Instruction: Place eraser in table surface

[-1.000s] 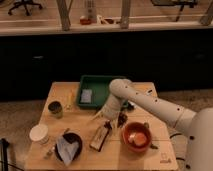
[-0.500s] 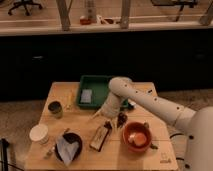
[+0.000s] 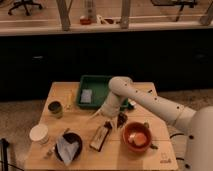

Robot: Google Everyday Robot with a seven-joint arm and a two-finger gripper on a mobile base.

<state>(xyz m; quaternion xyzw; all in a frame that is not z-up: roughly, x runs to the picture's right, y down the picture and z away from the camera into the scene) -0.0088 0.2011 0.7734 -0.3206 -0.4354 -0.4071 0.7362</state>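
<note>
Eraser, long pale block with dark edges (image 3: 101,136), lies flat on light wooden tabletop (image 3: 60,95). Gripper (image 3: 108,119) just above its far end, spread open, empty. Release looks done; next, lift straight clear.

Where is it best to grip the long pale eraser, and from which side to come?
Probably at its middle, across the narrow width, from above: the eraser lies flat and slanted on the table surface, its long sides free. The gripper hangs near its upper end.
</note>
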